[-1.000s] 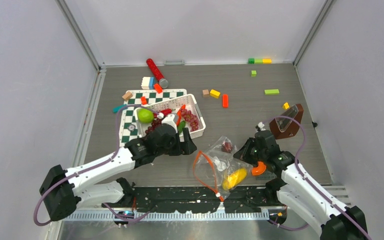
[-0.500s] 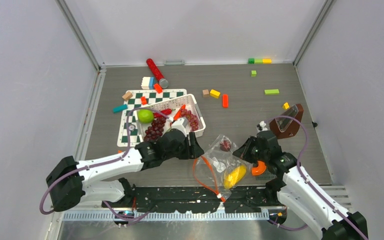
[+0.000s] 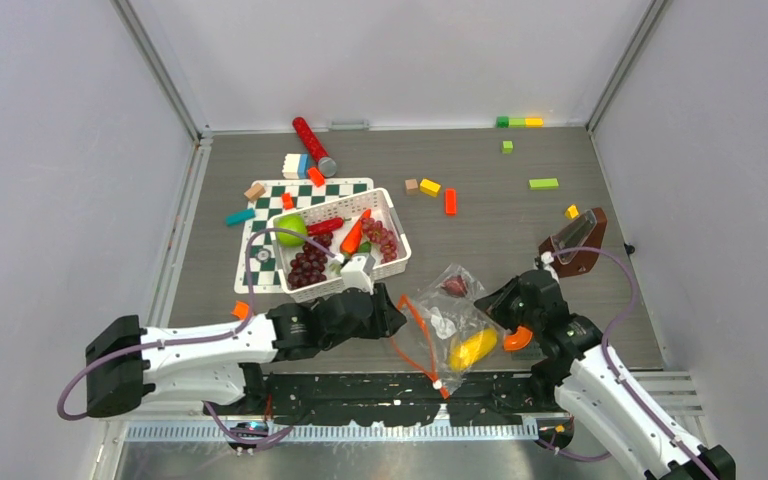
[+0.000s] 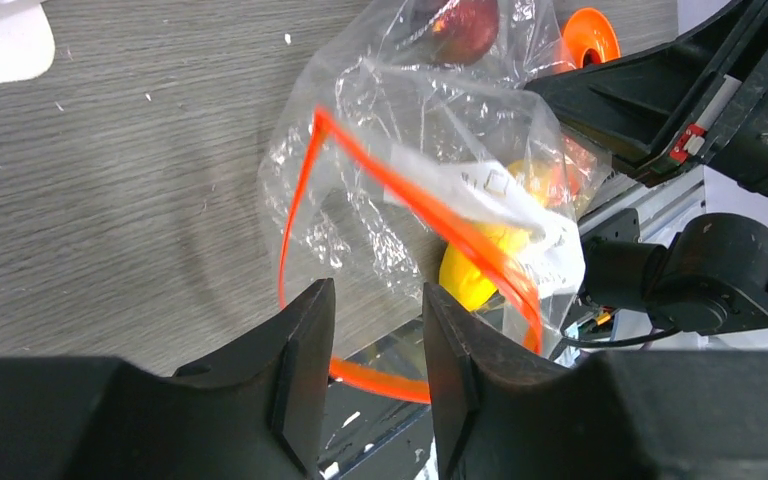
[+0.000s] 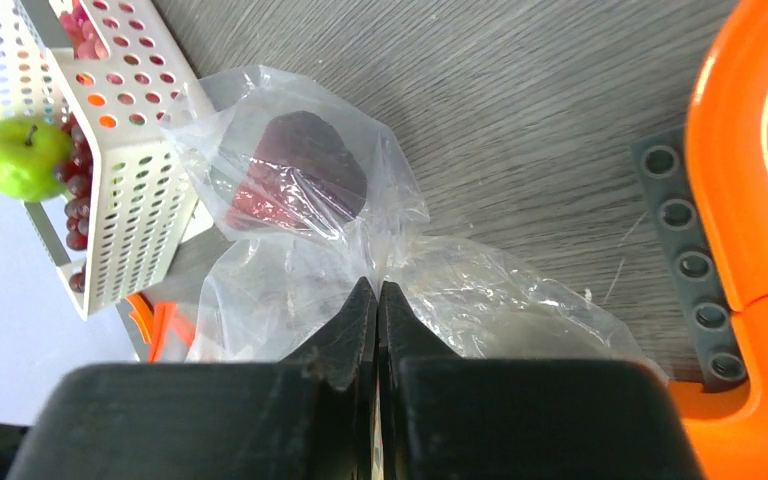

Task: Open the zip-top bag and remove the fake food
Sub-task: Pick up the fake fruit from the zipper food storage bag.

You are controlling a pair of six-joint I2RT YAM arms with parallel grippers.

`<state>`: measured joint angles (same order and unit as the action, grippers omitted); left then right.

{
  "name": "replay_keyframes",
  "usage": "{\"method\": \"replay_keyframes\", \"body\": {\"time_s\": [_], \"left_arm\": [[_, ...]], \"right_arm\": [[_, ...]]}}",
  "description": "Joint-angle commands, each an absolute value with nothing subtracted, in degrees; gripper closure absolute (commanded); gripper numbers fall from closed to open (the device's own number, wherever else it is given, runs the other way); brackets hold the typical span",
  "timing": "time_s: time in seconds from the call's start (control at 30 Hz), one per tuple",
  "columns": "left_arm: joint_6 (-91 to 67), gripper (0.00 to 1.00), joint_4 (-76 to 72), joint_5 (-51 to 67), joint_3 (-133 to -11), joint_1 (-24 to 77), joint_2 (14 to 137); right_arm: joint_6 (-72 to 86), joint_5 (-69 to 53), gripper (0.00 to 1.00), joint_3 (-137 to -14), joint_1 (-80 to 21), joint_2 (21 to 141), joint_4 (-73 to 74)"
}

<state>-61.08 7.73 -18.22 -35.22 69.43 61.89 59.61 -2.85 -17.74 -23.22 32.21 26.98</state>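
Note:
The clear zip-top bag (image 3: 440, 318) lies near the table's front edge, its orange zip strip (image 3: 408, 340) spread open in a loop. Inside it are a yellow oblong piece (image 3: 470, 350) and a dark red piece (image 3: 455, 286). My left gripper (image 3: 388, 305) is open at the bag's mouth. In the left wrist view the zip strip (image 4: 400, 385) runs between the open jaws of my left gripper (image 4: 375, 292), unclamped. My right gripper (image 3: 496, 306) is shut on the bag's plastic (image 5: 290, 280) at its far end. The dark red piece (image 5: 300, 165) lies just beyond its fingertips.
The white basket (image 3: 400, 262) holds a green apple (image 3: 291, 229), grapes (image 3: 308, 265), a carrot (image 3: 353, 238) and a red chili (image 3: 325, 226). It sits on a checkered mat (image 3: 258, 262). An orange curved piece (image 3: 517, 338) lies by my right gripper. Coloured blocks (image 3: 429, 187) and a red cylinder (image 3: 312, 146) lie farther back.
My left gripper has moved from the basket's front edge to the right and nearer, to the bag's open mouth. My right gripper still holds the bag and has shifted slightly.

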Motion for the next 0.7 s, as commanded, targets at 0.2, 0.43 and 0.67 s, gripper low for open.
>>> {"method": "replay_keyframes", "body": {"time_s": [0.2,0.43,0.67], "left_arm": [[-62.91,0.7,4.06,-23.55,-37.13,75.38,67.97],[-60.24,0.69,-5.94,-19.46,-38.31,75.61,78.01],[-56.47,0.67,-12.39,-14.49,-41.25,75.63,85.72]], "right_arm": [[64.34,1.62,1.0,-16.57,-23.03,28.82,29.99],[63.09,0.88,1.0,-16.44,-23.03,28.72,30.36],[61.85,-2.43,1.0,-16.56,-23.03,28.71,30.36]]}}
